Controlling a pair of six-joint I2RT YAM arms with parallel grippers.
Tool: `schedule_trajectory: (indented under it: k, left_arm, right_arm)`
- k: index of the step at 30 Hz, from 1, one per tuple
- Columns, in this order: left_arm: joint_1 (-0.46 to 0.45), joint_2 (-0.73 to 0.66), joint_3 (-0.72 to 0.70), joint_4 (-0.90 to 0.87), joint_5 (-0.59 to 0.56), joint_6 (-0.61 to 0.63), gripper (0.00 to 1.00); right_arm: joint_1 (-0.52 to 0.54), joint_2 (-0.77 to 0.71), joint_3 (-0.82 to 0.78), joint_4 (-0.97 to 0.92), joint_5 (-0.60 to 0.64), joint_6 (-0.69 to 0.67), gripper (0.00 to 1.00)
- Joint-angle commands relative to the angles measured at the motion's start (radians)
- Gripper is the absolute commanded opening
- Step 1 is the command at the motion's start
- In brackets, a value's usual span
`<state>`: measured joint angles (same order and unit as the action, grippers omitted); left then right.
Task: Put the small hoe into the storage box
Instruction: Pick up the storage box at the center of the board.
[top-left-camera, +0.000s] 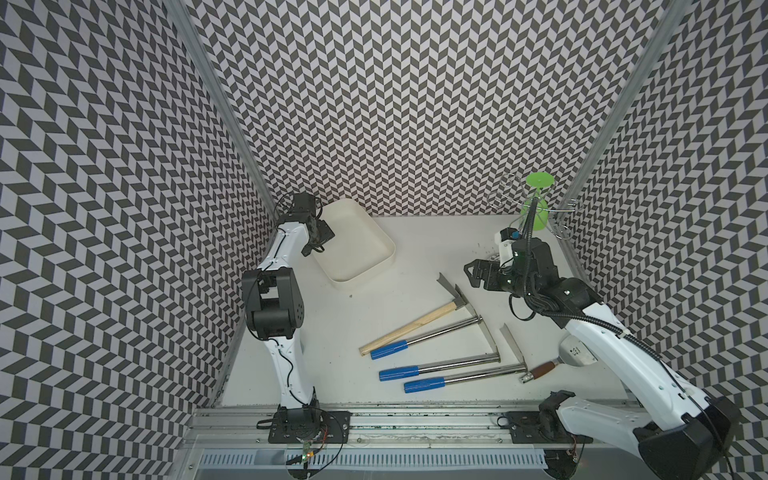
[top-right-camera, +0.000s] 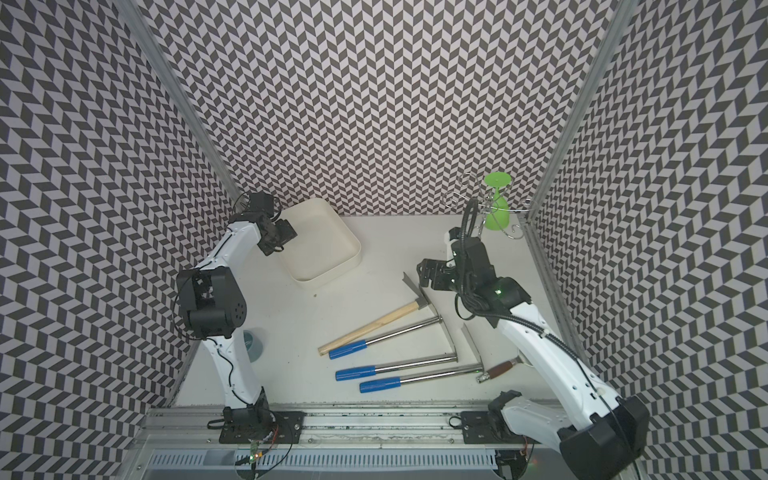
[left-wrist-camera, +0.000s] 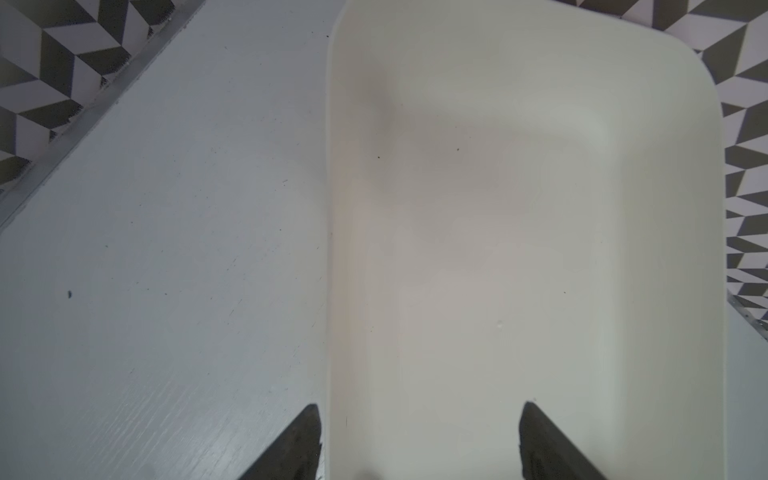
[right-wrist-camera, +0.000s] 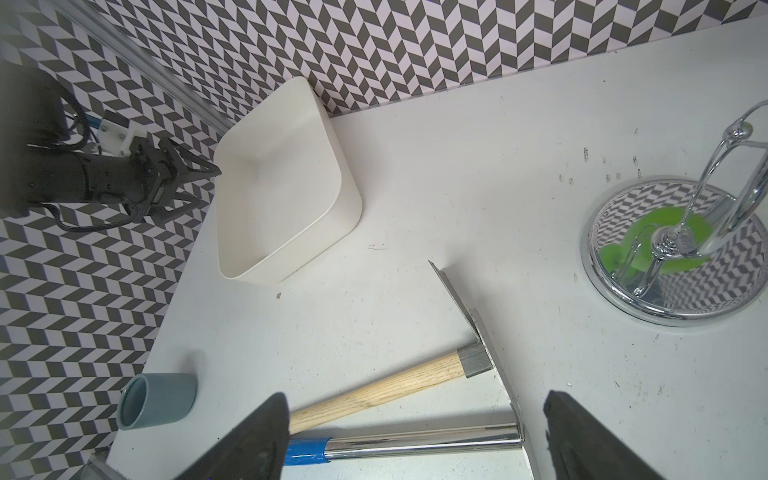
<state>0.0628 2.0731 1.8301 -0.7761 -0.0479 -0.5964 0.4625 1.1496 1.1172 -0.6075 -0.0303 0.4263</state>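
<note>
White table (top-left-camera: 415, 249), and at its ten o'clock the empty cream box (top-left-camera: 365, 277), my left hand (left-wrist-camera: 419, 440) open astride one wall. Toward four o'clock from it lies the wood-handled hoe (top-left-camera: 415, 322), my guess for the small one. My right hand (top-left-camera: 468, 277) hovers open by its head; I'd clamp across the handle, clear of the neighbouring chrome shaft (top-left-camera: 442, 331).

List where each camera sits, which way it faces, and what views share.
Top views: high above the front rail, looking down on the table; left arm, right arm, left gripper, right gripper show.
Left wrist: over the storage box rim, looking down; own open fingertips show.
Right wrist: over the wooden-handled hoe, facing the box; own open fingertips show.
Shared: box in all four.
</note>
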Motion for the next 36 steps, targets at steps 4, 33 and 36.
schedule_trajectory:
  k: [4, 33, 36]
  left_arm:
    - [0.014, 0.031, 0.017, -0.032, 0.013, -0.005, 0.7]
    - [0.065, -0.128, -0.234, 0.08, 0.299, -0.125, 0.0]
    - [0.053, -0.195, -0.278, 0.084, 0.338, -0.171, 0.0]
  right_arm:
    - [0.004, 0.013, 0.018, 0.01, 0.008, -0.016, 0.96]
    - [0.001, 0.083, 0.04, 0.029, 0.016, -0.021, 0.96]
    - [0.001, 0.084, 0.048, 0.029, 0.016, -0.027, 0.96]
